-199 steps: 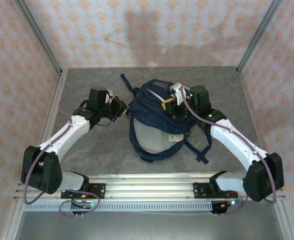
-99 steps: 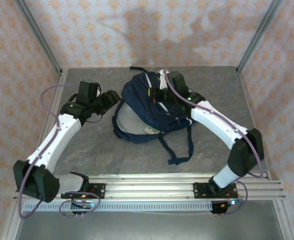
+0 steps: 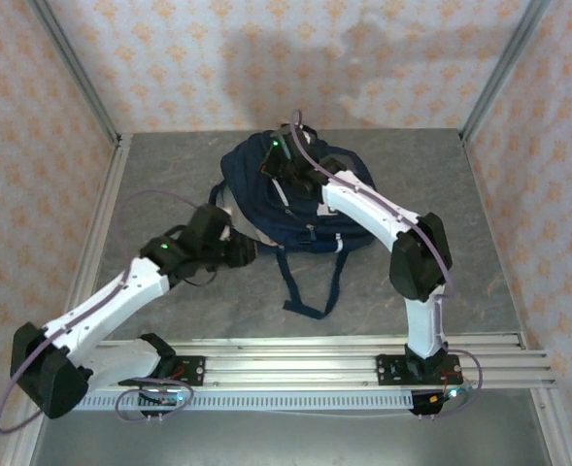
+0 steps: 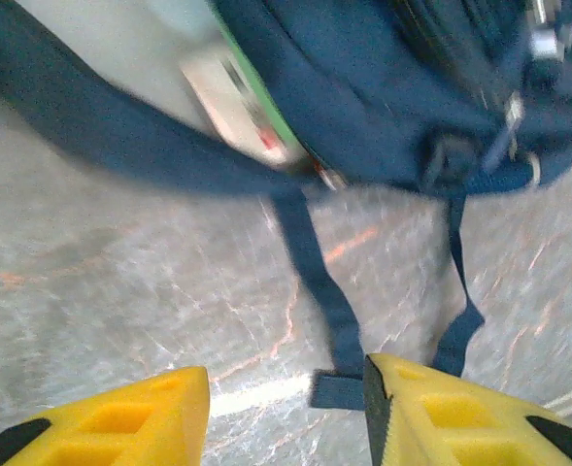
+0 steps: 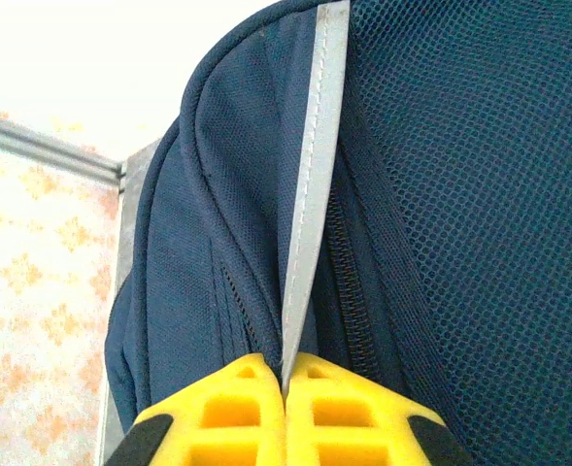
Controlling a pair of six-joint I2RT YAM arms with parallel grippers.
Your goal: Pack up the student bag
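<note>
Student bag (image 3: 252,189): we log it hauled rearward, right hand (image 5: 286,377) pinching its stripe (image 5: 310,175); left hand (image 4: 286,408), near bag's front, now part-open, empty. Repositioning only.

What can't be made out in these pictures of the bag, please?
- Label on the bag: left wrist view, motion blur leaves its print unreadable.
- Bag's top: top view, the right arm lies across it.
- Stripe: right wrist view, it runs into the shut right gripper; the bottom edge cuts off how far.
- Contents: the bag's fabric covers them.
</note>
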